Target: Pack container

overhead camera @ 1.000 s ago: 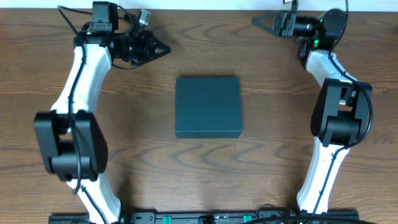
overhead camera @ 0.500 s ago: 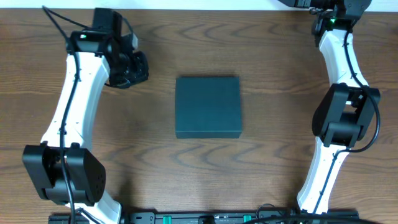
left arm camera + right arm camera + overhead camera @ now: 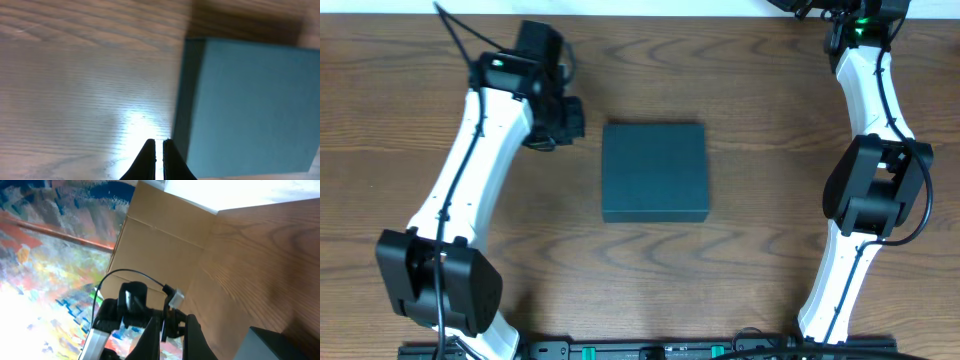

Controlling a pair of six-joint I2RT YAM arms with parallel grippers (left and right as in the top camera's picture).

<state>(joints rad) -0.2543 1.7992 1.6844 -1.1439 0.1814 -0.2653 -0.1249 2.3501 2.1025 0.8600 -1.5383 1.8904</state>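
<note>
The container [image 3: 654, 172] is a dark teal box lying closed in the middle of the wooden table. It also fills the right of the left wrist view [image 3: 250, 100]. My left gripper [image 3: 570, 118] hovers just off the container's far left corner. Its fingers [image 3: 160, 145] are shut, empty, over bare wood beside the box's left wall. My right arm [image 3: 865, 60] reaches to the far right edge, its gripper cut off at the top of the overhead view. In the right wrist view that gripper [image 3: 170, 330] is empty and looks across at the left arm; a corner of the container [image 3: 280, 345] shows.
The table's far edge [image 3: 650, 14] runs along the top of the overhead view. Beyond it the right wrist view shows a brown cardboard panel [image 3: 160, 235] and a colourfully painted surface [image 3: 45, 265]. Both arm bases stand at the near edge.
The left arm has drawn back, bringing its shut gripper from beyond the container's far edge to beside its far left corner. The right arm has lifted higher over the last second.
</note>
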